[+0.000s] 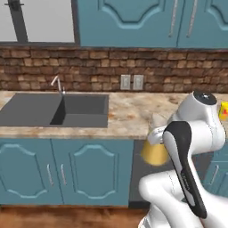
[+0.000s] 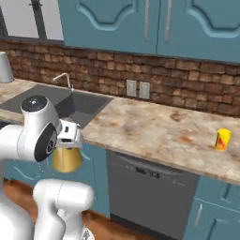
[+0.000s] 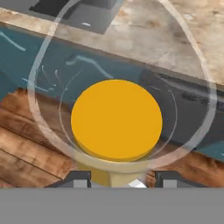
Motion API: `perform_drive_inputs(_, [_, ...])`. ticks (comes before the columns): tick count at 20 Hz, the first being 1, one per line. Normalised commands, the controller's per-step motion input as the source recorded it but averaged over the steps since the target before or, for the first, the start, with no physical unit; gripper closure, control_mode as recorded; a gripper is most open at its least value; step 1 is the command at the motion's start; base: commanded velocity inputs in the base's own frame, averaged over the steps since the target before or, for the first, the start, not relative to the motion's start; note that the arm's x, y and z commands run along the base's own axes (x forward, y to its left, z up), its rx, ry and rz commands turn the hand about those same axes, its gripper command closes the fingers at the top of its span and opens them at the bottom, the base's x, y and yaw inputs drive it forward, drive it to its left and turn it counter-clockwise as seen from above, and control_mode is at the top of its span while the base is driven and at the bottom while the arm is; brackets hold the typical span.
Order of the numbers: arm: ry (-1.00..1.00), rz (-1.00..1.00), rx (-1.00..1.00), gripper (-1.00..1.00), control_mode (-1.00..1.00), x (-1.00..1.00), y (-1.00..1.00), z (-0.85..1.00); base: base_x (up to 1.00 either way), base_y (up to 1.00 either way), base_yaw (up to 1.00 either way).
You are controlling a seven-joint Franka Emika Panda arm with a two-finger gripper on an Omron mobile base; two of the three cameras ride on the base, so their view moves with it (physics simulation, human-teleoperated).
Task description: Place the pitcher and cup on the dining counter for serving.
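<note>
My gripper (image 3: 124,180) is shut on the neck of the pitcher (image 3: 116,120), a clear glass carafe with yellow-orange liquid inside. The hand view looks down through it. The pitcher (image 1: 154,152) hangs in the air in front of the wall counter's edge, above the wooden floor, and shows under the white hand in the right base view (image 2: 67,158). The cup (image 2: 222,139), small and yellow-orange with a red mark, stands upright on the wall counter far to the right, and its edge (image 1: 224,110) peeks past the arm. The dining counter is out of view.
The marbled wall counter (image 2: 150,126) holds a dark sink (image 1: 58,110) with a faucet (image 1: 58,83) on the left. A dishwasher front (image 2: 145,192) and teal cabinets (image 1: 67,171) stand below, upper cabinets hang above, and a brick wall with outlets (image 1: 132,82) runs behind.
</note>
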Motion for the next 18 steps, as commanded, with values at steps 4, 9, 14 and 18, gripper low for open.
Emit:
perform_drive_inputs(4, [0.0, 0.0, 0.0, 1.0, 1.0, 0.0, 0.0, 0.0, -0.13, 0.98, 0.62])
perform_drive_inputs(9, [0.0, 0.0, 0.0, 1.0, 1.0, 0.0, 0.0, 0.0, 0.0, 0.68, 0.81])
perform_drive_inputs(14, [0.0, 0.0, 0.0, 1.0, 1.0, 0.0, 0.0, 0.0, -0.34, 0.24, 0.91])
perform_drive_inputs(18, [0.0, 0.0, 0.0, 1.0, 1.0, 0.0, 0.0, 0.0, -0.69, 0.21, 0.87])
